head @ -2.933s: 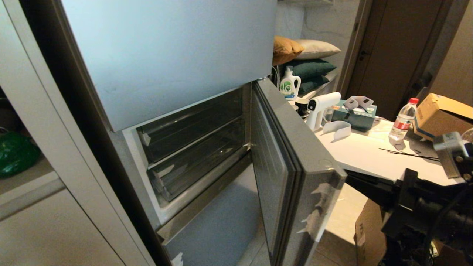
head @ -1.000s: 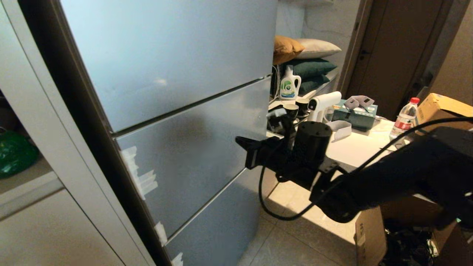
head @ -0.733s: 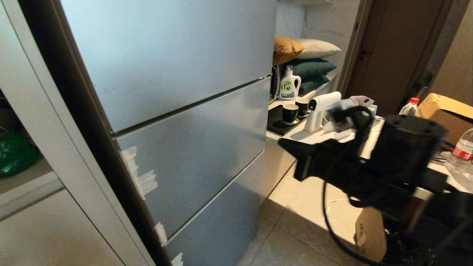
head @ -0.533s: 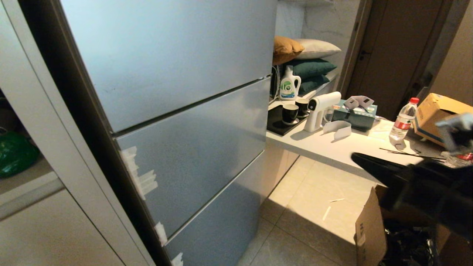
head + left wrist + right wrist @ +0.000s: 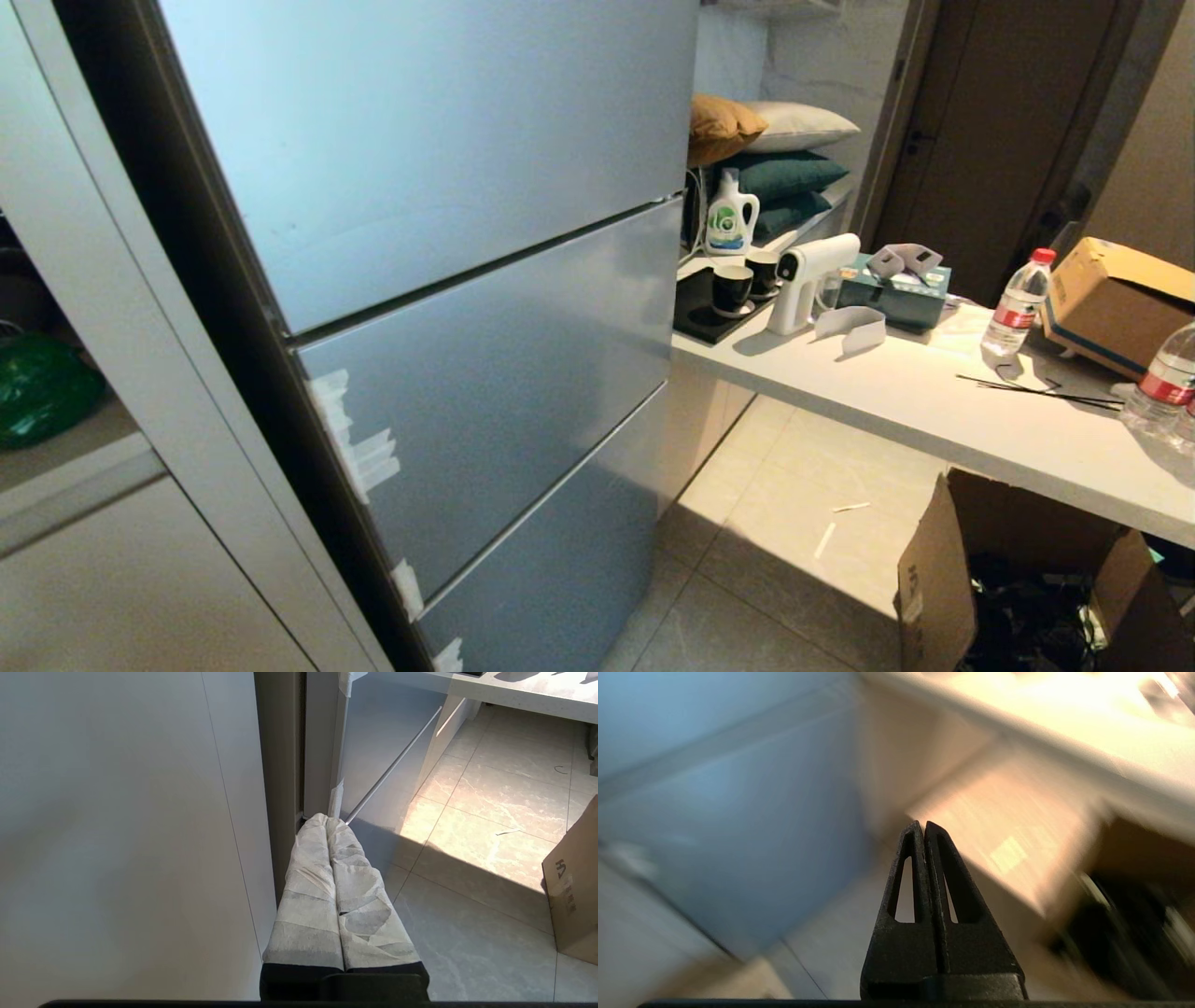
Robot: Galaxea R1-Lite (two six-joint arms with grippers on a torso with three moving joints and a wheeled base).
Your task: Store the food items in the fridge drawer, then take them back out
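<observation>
Left gripper [image 5: 332, 820]: taped fingers pressed together, empty, low beside the fridge's opening edge | Fridge drawer [image 5: 485, 373]: middle blue-grey front flush and closed, long axis across the fridge, food items out of sight | Right gripper [image 5: 923, 825]: clamped together on nothing, aimed floorward between fridge and bench [image 5: 934, 411], judged nearer the drawer's hinge edge.

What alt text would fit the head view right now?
A tall blue-grey fridge fills the left, its middle drawer shut, white tape scraps at its edge. Right, a white counter holds bottles, cups and a spray gun; no arm shows.
</observation>
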